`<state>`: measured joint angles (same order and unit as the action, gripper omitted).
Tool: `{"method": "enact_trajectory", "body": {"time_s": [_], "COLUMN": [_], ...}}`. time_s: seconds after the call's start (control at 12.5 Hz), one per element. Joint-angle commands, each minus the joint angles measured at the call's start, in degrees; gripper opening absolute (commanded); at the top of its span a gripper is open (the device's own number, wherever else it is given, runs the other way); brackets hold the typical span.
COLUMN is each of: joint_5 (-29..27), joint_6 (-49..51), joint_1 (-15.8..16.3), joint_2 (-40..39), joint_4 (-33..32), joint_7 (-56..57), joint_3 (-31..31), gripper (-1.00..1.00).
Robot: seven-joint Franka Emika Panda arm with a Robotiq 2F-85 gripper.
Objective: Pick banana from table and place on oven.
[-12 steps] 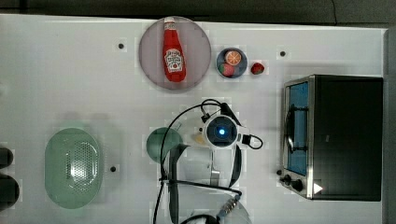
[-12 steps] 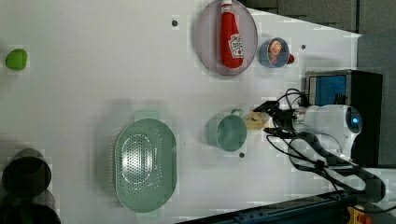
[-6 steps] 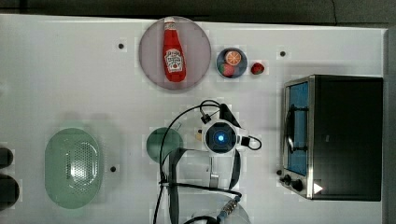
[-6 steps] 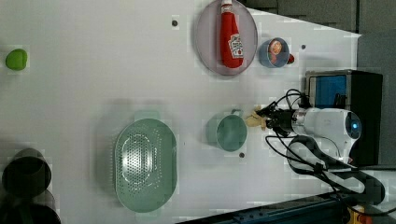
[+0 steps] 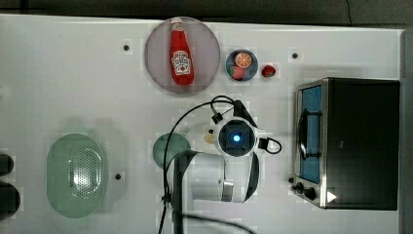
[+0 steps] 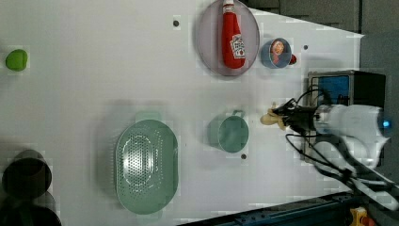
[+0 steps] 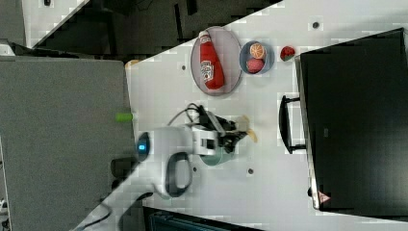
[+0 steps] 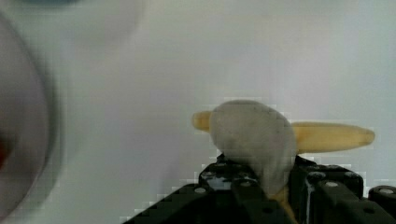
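While the arm hangs over the middle of the desk (image 5: 58, 73), the pincer (image 6: 282, 117) is pinching the banana (image 6: 269, 118), and the wrist view has the whitish middle bulging out right between the black fingers (image 8: 224, 179), with yellow ends sticking out to either side. So the banana's long axis runs across the pincer. In the left view it sits at the pincer's tip, just to the right of the small green cup (image 6: 231, 133). It's held clear of the desk.

The oven (image 5: 348, 141) sits well apart at the top view's right, black top bare, blue glass door and handle facing the arm.

Containers: the round grey plate (image 5: 156, 53) has the red ketchup bottle (image 5: 180, 57) lying on it, cap toward the far edge. The little blue bowl (image 5: 228, 66) holds an orange slice and something red, with a strawberry (image 5: 268, 71) just beside it on the desk. The green colander (image 5: 75, 174) at the top view's left looks bare inside, same as the cup.
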<state>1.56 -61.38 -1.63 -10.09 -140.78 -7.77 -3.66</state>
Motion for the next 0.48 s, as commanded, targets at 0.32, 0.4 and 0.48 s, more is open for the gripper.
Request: {"method": "enact_trajectory", "body": {"time_s": [0.32,0.4,0.48], "joint_5": [0.0,0.0,0.0], "joint_6": [31.2,35.9,40.3], "joint_1": [1.1,1.1,1.0], "joint_2": [21.9,22.9,23.1], "joint_4": [13.0,16.1,19.0], "joint_7": [-1.5,-1.5,-1.5], "joint_3": [1.1,1.0,0.7], "gripper": [-0.48,-0.48,-0.48]}}
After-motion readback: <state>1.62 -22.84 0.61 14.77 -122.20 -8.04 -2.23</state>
